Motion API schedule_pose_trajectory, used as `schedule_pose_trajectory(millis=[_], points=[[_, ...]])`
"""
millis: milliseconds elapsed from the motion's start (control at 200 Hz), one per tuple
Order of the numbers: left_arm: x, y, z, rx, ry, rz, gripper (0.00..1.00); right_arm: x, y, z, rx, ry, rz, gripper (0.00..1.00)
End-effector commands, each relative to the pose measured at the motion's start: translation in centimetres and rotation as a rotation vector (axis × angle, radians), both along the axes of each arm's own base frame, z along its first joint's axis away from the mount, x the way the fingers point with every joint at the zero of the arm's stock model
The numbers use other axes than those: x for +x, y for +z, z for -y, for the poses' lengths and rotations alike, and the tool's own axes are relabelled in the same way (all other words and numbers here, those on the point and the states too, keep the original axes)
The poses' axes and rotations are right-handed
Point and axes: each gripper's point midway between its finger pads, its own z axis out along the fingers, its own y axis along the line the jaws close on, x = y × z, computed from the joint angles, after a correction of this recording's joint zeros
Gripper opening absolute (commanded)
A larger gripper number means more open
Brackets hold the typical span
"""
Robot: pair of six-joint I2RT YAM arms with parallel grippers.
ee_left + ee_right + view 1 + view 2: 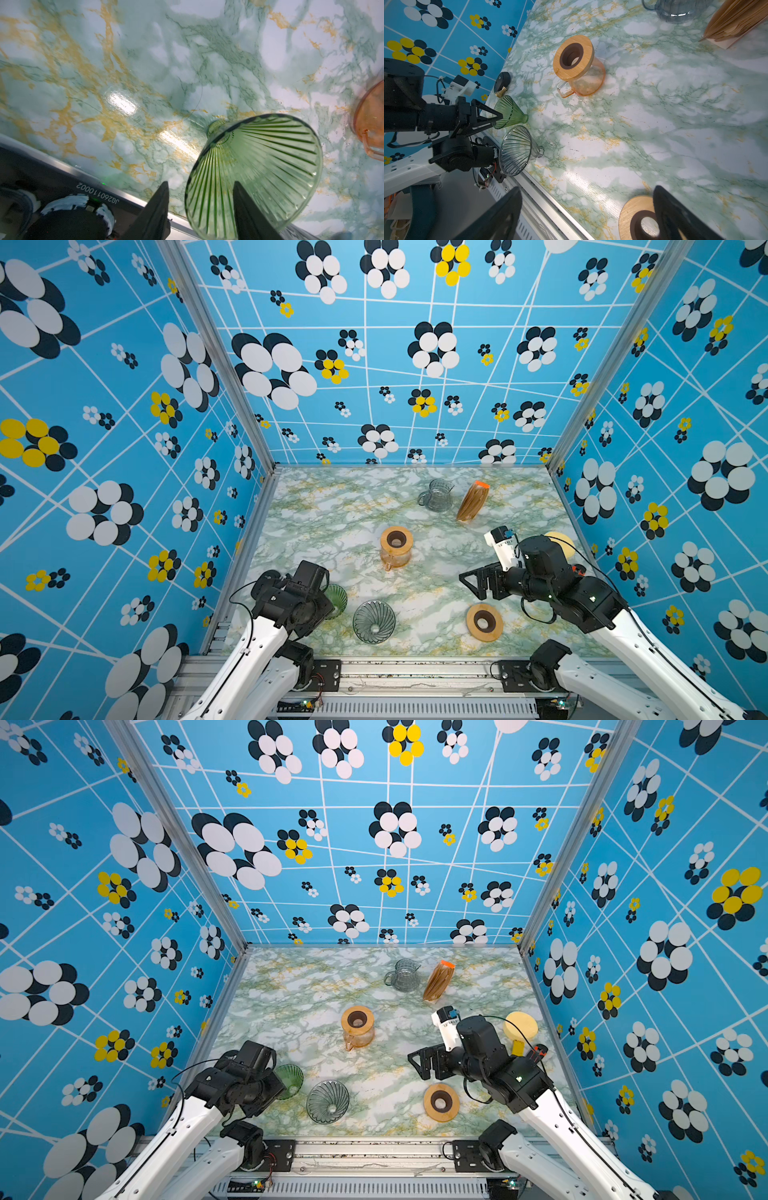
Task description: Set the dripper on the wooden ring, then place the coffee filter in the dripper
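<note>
The coffee filters [472, 502] are a fanned stack of brown paper. They stand on edge in a pale holder at the back right of the table [316, 506], and the stack's long axis leans, with an orange tab at its upper end. They are just beside a grey glass carafe [436, 495] and well apart from both grippers.

The green dripper [259, 166] is at the front left, standing upright. Its wide mouth faces the left gripper [200, 182] and its narrow foot rests on the table. The left gripper's jaws stand apart astride the rim. One finger lies over the mouth, and a strip of table shows between the other finger and the glass, so they are not clamped. The right gripper [586, 188] is spread wide and holds nothing, above the front right of the table.

There are two drippers, the green one and a clear one [374, 621] just beside it. There are two wooden rings: one [396, 538] caps an orange carafe [395, 558] in the middle, and one [484, 622] lies flat at the front right. With the grey one, that makes two carafes. A yellow disc [520, 1026] sits by the right wall.

The tabletop is glossy green-and-white marble print with yellow veins. Three blue walls with white lines and flower prints enclose it, held in metal posts.
</note>
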Motion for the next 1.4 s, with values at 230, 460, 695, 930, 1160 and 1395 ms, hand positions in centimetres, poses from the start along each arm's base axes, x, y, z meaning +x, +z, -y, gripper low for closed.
schedule_pose_trajectory(millis=[230,460,695,930,1160,1395], points=[[0.6,-1.4,0.3,-0.022,-0.004,-0.011,0.45,-0.1,-0.5,0.4,-0.003,-0.026,0.003,0.99],[0.8,-1.9,0.3,-0.023,0.001,-0.015,0.44,-0.1,-0.7,0.4,-0.002,-0.025,0.0,0.99],[0.9,-2.1,0.3,-0.029,0.001,-0.006,0.34,0.0,-0.8,0.3,-0.009,-0.023,-0.004,0.99],[1.0,-2.2,0.4,-0.034,0.004,0.0,0.28,0.1,-1.0,0.4,-0.012,-0.028,-0.006,0.99],[1.4,-1.8,0.3,-0.03,0.004,0.025,0.24,0.2,-1.3,0.3,-0.018,-0.029,-0.016,1.0],[1.9,-1.2,0.1,-0.025,0.006,0.053,0.2,0.3,-1.4,0.3,-0.024,-0.031,-0.018,0.99]])
